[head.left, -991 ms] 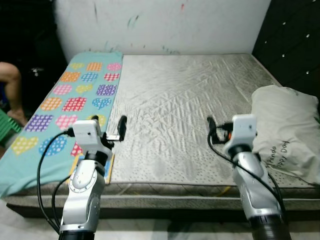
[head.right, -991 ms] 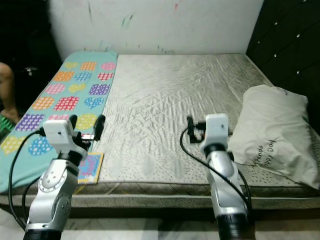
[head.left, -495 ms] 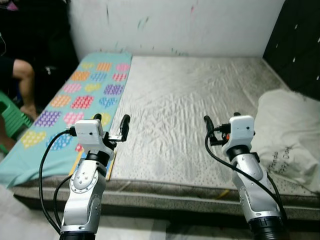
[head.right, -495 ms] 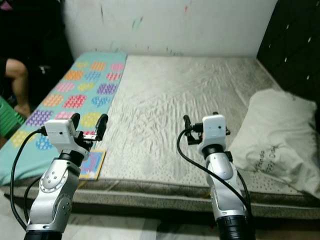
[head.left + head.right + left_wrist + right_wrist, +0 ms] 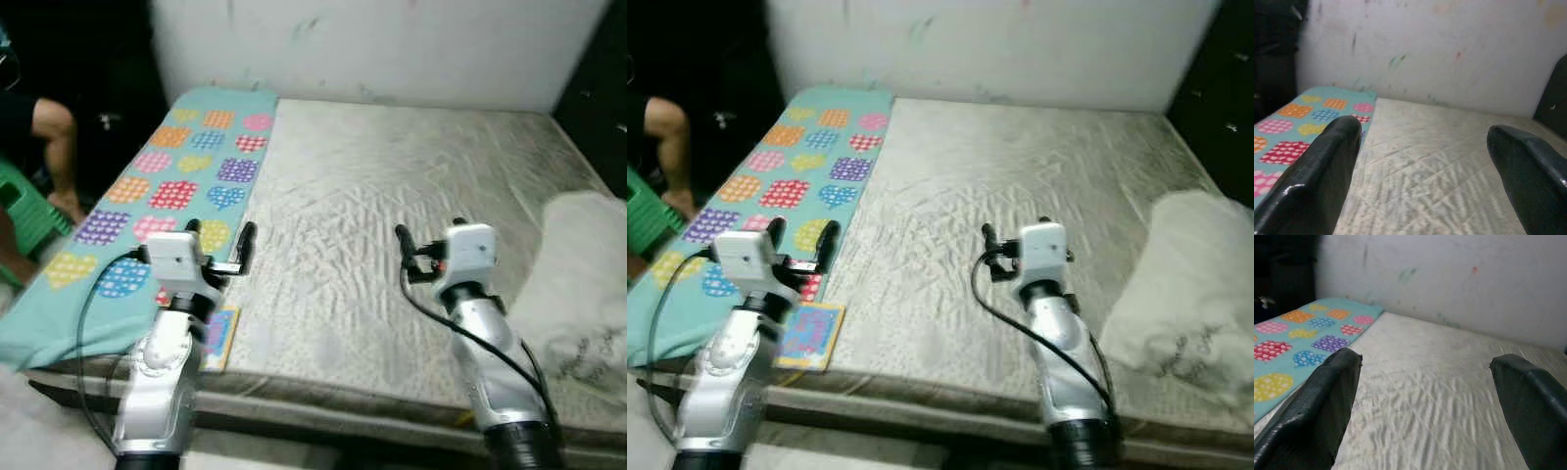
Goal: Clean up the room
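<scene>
Mattress lay bare and grey w/ a teal blanket of coloured hearts along its left edge. Small colourful book, possibly a card, blurred, sat at the near edge just beside the blanket. White pillow rested on the right side. Left gripper hovered above the blanket's edge, its 2 fingers spread wide, nothing held. Right gripper hung over mid-mattress, also wide, empty. Person's leg showed at far left by a green stool.
</scene>
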